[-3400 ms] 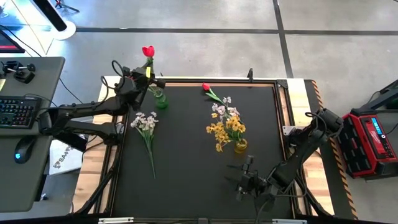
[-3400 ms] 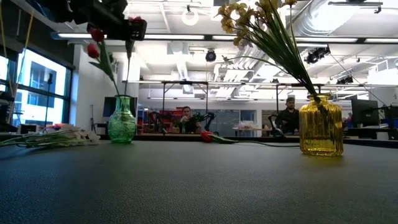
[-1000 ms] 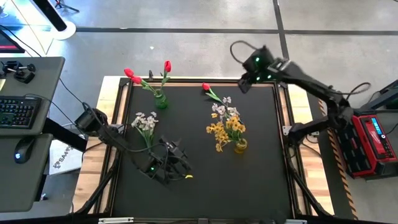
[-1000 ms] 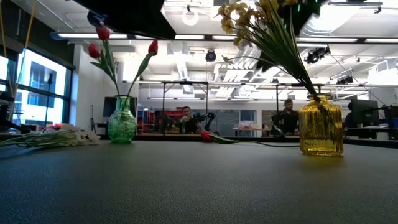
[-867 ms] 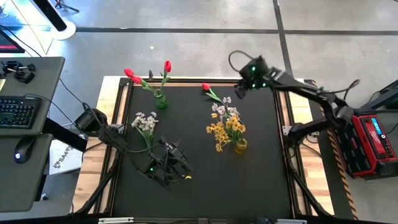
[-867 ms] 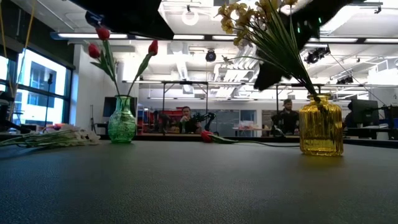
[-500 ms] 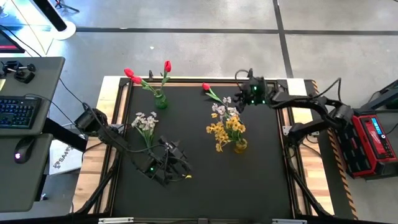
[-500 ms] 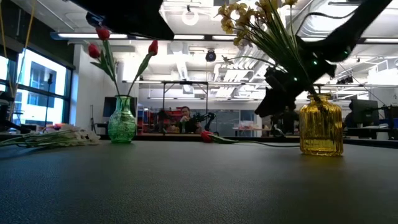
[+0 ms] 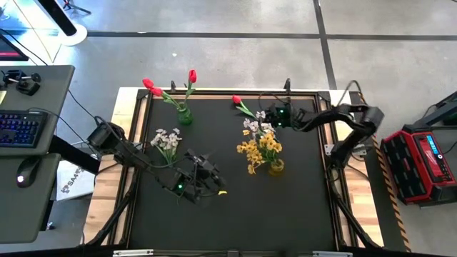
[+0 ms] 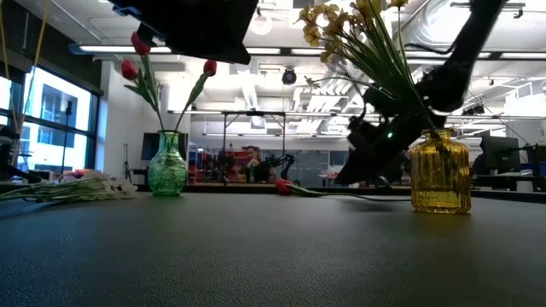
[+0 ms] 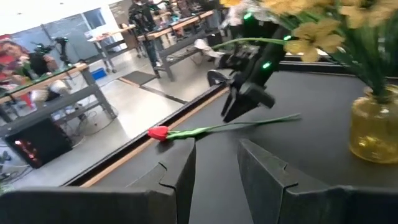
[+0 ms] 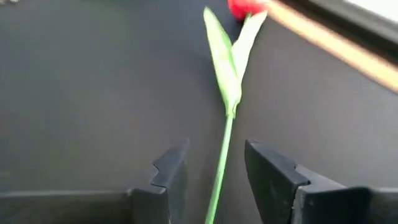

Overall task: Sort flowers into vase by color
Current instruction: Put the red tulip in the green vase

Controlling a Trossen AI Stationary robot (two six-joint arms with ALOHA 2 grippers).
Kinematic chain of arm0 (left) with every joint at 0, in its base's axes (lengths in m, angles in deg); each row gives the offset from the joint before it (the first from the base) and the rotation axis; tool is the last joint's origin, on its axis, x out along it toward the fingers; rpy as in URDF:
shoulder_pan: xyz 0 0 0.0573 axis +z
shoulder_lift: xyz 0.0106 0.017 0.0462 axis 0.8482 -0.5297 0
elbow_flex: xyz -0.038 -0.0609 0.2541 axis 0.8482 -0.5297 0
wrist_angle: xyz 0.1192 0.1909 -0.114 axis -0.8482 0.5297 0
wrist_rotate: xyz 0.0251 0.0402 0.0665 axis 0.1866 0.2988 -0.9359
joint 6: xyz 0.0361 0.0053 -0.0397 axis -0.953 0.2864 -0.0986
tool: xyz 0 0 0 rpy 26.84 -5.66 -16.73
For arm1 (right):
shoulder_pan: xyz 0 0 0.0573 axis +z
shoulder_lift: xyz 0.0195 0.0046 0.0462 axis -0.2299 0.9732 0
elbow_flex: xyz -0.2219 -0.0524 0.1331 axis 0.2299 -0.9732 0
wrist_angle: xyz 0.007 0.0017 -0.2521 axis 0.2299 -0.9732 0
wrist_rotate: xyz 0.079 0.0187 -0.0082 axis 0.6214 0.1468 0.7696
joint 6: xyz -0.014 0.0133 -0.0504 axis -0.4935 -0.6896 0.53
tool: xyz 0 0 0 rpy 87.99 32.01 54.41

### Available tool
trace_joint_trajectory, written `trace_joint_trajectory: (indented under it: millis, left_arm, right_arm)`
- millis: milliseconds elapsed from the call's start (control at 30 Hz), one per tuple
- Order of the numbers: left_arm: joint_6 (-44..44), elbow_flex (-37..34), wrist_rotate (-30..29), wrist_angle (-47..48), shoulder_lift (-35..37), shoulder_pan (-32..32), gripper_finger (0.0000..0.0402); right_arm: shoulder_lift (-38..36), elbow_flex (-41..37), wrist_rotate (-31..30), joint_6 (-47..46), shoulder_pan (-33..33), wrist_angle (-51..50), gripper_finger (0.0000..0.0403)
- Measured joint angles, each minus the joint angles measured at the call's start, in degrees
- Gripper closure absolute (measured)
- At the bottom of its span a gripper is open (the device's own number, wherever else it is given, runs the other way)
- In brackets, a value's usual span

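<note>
Lying flat on the black mat (image 9: 300,185) near its far edge, a single red tulip (image 9: 243,107) stretches its green stem toward the right gripper (image 9: 269,114), which sits low over the stem's tail end. Seen from the right wrist, the two dark fingers (image 12: 272,171) stand apart on either side of the thin stem, not pressed onto it; the red head (image 12: 246,7) points away from the gripper, beside the mat's wooden border. Three more red tulips (image 9: 168,84) stand in a green glass vase (image 9: 185,114) at the far left part of the mat. A yellow vase (image 9: 276,168) near the middle holds the yellow blossoms (image 9: 260,148), with small white-pinkish blossoms (image 9: 255,125) showing just behind them. Another bunch of white-pinkish flowers (image 9: 167,143) lies flat on the left side of the mat, stems pointing toward the near edge. The left gripper (image 9: 208,183) hangs over the near left part of the mat, apart from every flower, its fingers (image 11: 268,177) parted and holding nothing. A keyboard (image 9: 20,127) sits on a grey desk to the left of the table.
</note>
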Motion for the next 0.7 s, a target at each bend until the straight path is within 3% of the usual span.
trace_joint_trajectory:
  millis: [233, 367, 467, 700]
  left_arm:
    - [0.05, 0.0, 0.96, -0.92, 0.0, -0.57, 0.0294]
    - [1.29, 0.0, 1.81, -0.9, 0.0, -1.45, 0.0294]
    - [1.89, 0.0, 1.82, -0.89, 0.0, -2.36, 0.0294]
    - [1.93, 0.0, 5.0, 2.39, 0.0, -3.24, 0.0296]
  right_arm:
    - [5.89, 2.9, -3.94, 1.26, 0.21, -2.67, 0.0291]
    - [5.43, 2.9, -4.04, 1.09, 0.19, -3.14, 0.0342]
    - [3.09, 2.66, -4.02, 1.09, -0.22, -4.67, 0.0391]
    - [-12.07, 2.6, -3.51, 0.95, -1.69, -5.48, 0.04]
